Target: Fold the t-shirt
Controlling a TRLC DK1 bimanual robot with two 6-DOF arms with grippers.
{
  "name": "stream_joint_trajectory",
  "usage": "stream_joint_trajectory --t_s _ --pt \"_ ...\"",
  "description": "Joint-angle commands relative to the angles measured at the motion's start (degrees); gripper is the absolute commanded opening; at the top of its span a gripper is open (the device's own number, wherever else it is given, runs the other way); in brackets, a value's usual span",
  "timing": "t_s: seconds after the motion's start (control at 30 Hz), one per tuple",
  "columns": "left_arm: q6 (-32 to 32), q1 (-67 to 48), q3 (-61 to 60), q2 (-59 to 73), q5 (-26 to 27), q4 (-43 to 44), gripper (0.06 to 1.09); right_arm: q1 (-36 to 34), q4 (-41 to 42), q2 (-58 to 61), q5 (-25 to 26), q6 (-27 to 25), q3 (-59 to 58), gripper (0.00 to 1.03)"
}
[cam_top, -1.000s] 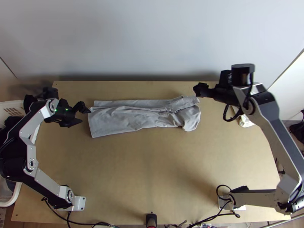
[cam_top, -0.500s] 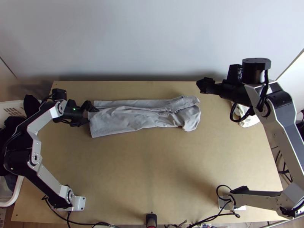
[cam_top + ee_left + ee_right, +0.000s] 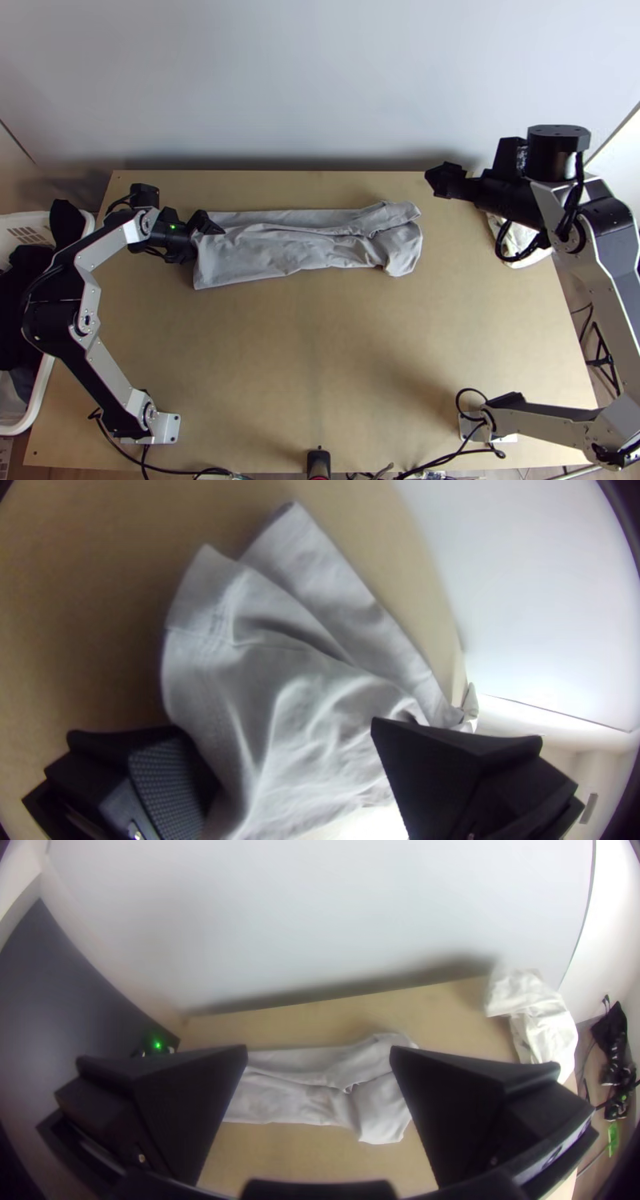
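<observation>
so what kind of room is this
Possibly a robot test workspace: two arms bolted to a wooden table, a grey t-shirt lying on it, and a white basket of clothes alongside.

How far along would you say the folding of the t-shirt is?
The t-shirt lies in a long, narrow strip, so the lengthwise folding looks done, though the end nearer the right arm is rumpled. In hand: the left gripper is open at the other end, cloth between its fingers but not pinched. The right gripper is open, off the cloth. Left, probably: folding the strip shorter.
</observation>
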Motion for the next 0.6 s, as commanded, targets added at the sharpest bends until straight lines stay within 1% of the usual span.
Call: stream_joint_trajectory --t_s 0.0,0.03,0.07,0.1,0.13,0.17,0.2,0.33,0.43,0.57 --pt "3.2 0.6 -0.1 1.7 -2.2 -2.3 0.96 -0.4 -0.1 -0.3 -0.1 0.6 0.4 0.99" --pt "3.3 0.9 -0.1 1.7 -2.4 -2.4 0.88 -0.4 -0.1 -0.3 -0.1 0.7 0.5 0.99" --pt "3.5 1.1 -0.2 2.1 -2.6 -2.5 0.66 -0.4 -0.1 -0.2 -0.2 0.8 0.6 0.99" --pt "4.5 1.1 -0.1 2.6 -3.5 -2.3 0.31 -0.4 0.0 -0.2 -0.2 1.0 0.6 0.99" --pt "4.3 1.1 0.6 3.7 -5.4 -2.4 0.08 -0.4 0.0 -0.1 -0.2 0.9 0.6 0.99" --pt "5.1 1.1 1.5 4.4 -5.9 -5.1 0.09 -0.4 0.0 -0.1 -0.2 0.9 0.7 0.99" --pt "6.4 0.9 2.1 4.5 -6.3 -6.0 0.09 -0.4 0.0 -0.1 -0.2 0.9 0.8 0.99" --pt "7.2 0.3 2.1 2.8 -6.9 -6.5 0.09 -0.6 0.0 -0.2 -0.2 0.9 0.9 0.99" --pt "7.7 1.5 2.3 0.5 -6.8 -8.5 0.09 -1.1 0.0 -0.5 -0.2 0.9 0.8 0.99" --pt "12.0 3.9 1.8 -3.8 -6.8 -15.2 0.09 -1.5 0.0 -1.0 -0.2 1.0 0.5 0.99"
